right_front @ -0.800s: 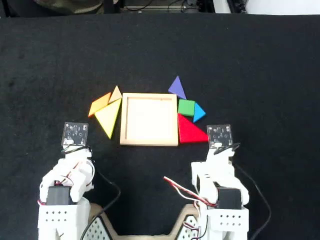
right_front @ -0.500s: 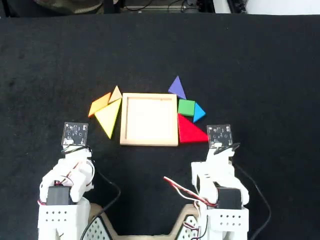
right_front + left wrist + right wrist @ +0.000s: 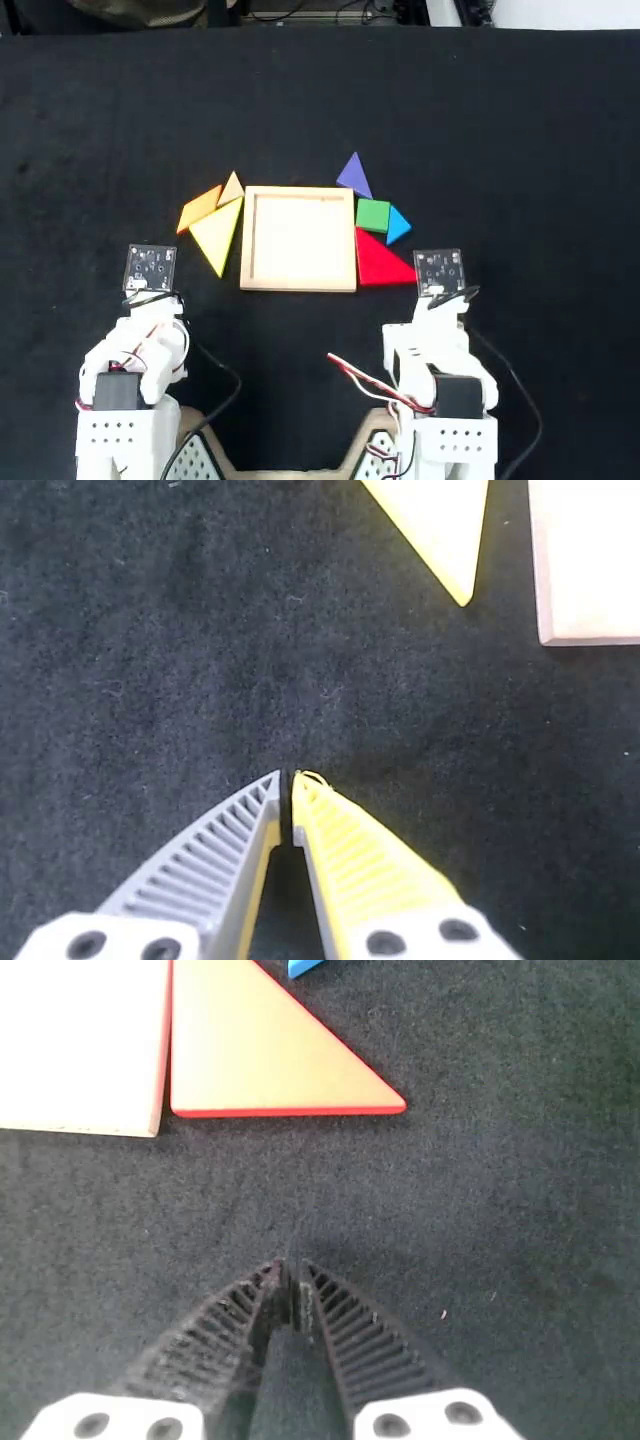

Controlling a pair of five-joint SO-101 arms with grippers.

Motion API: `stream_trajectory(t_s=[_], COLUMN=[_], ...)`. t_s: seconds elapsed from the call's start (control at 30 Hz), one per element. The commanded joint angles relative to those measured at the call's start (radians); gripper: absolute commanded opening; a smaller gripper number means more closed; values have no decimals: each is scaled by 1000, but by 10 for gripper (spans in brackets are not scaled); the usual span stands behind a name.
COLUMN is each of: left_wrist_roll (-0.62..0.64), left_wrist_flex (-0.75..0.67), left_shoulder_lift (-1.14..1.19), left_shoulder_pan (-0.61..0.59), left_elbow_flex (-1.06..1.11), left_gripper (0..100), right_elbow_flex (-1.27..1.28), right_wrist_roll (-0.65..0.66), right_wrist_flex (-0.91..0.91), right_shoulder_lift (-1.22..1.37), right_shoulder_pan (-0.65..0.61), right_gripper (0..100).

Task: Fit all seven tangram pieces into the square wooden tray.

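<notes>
The square wooden tray lies empty mid-table. Along its left side lie a yellow triangle, an orange piece and a small tan triangle. Along its right side lie a red triangle, a green square, a blue triangle and a purple triangle. My left gripper is shut and empty over bare cloth, short of the yellow triangle's tip. My right gripper is shut and empty, just short of the red triangle.
Black cloth covers the whole table, with wide open room beyond and beside the pieces. Both arm bases stand at the near edge, with cables between them. The tray's corner shows in the left wrist view.
</notes>
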Motion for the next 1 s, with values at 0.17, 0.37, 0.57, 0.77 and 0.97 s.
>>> stream_trajectory(t_s=[0.17,0.37,0.57,0.77,0.97], left_wrist_roll=[3,3,3,3,2], left_wrist_flex=[3,3,3,3,3], left_shoulder_lift=[-8,-8,-8,-8,-8], left_shoulder_pan=[12,12,12,12,12], left_elbow_flex=[1,1,1,1,1], left_gripper=[33,33,33,33,32], right_elbow_flex=[-4,-4,-4,-4,-4], right_wrist_roll=[11,11,11,3,6], right_wrist_flex=[-12,-12,-12,-15,-14], right_shoulder_lift=[-84,-84,-84,-85,-85], right_shoulder_pan=[-14,-14,-14,-18,-35], right_gripper=[20,20,20,21,21])
